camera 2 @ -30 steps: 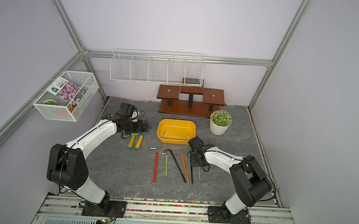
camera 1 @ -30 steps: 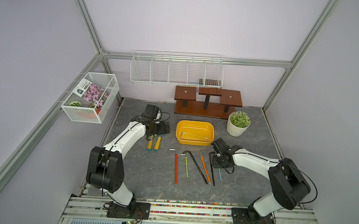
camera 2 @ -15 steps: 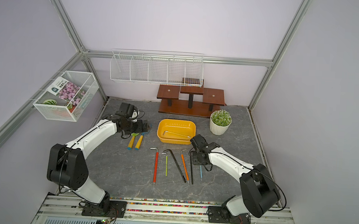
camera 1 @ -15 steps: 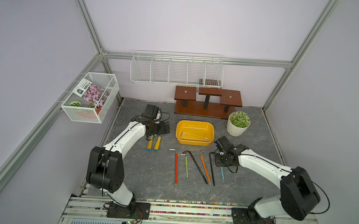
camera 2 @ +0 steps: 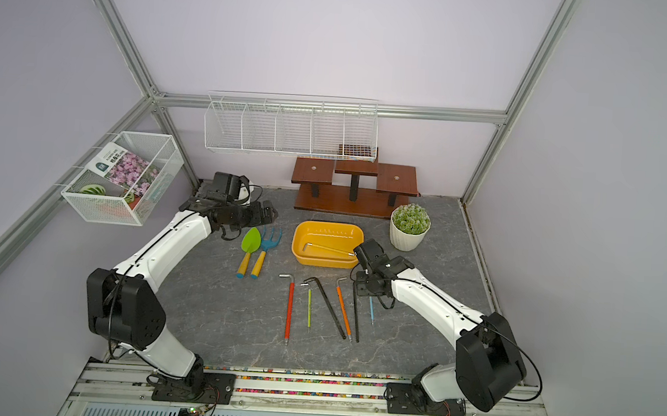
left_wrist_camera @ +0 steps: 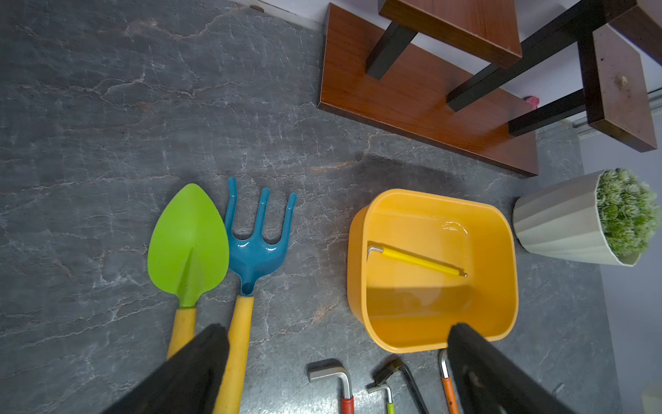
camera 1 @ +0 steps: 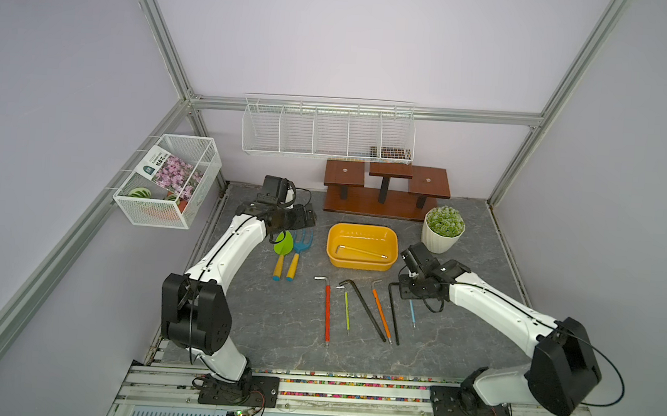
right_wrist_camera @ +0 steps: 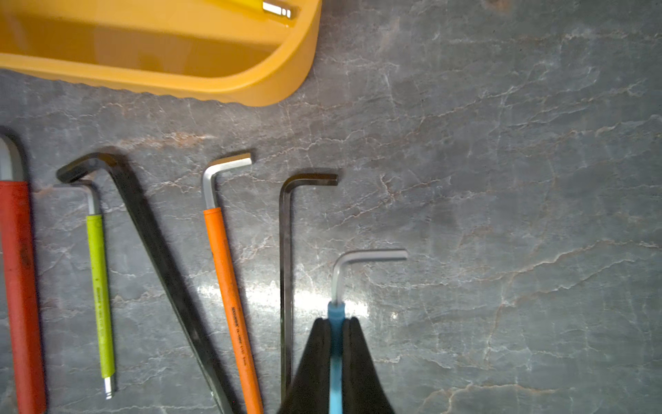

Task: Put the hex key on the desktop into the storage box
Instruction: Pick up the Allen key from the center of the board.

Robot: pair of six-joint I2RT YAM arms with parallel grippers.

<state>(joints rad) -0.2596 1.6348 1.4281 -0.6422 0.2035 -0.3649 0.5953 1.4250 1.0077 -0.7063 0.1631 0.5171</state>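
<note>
The yellow storage box [camera 1: 362,229] [camera 2: 328,225] stands mid-desktop [camera 1: 275,333] with a yellow-sleeved hex key [camera 1: 361,251] inside. Several hex keys lie in a row in front of it: red [camera 1: 327,313], green [camera 1: 347,310], thick black [camera 1: 365,309], orange [camera 1: 381,312], thin black [camera 1: 393,317]. At the right end of the row, my right gripper [right_wrist_camera: 336,320] [camera 1: 408,292] is shut on the blue hex key [right_wrist_camera: 369,256] [camera 1: 412,313], a little above the surface. My left gripper [left_wrist_camera: 333,329] [camera 1: 303,219] hangs open and empty at the back left.
A green trowel [camera 1: 283,245] and a blue rake [camera 1: 301,243] lie left of the box, under the left gripper. A potted plant [camera 1: 443,228] stands right of the box, and a wooden stand [camera 1: 381,192] sits behind it. White wire baskets [camera 1: 329,132] hang on the walls.
My right arm has swung its elbow out to the right, and its jaws have lifted the blue hex key. The left arm has moved up.
</note>
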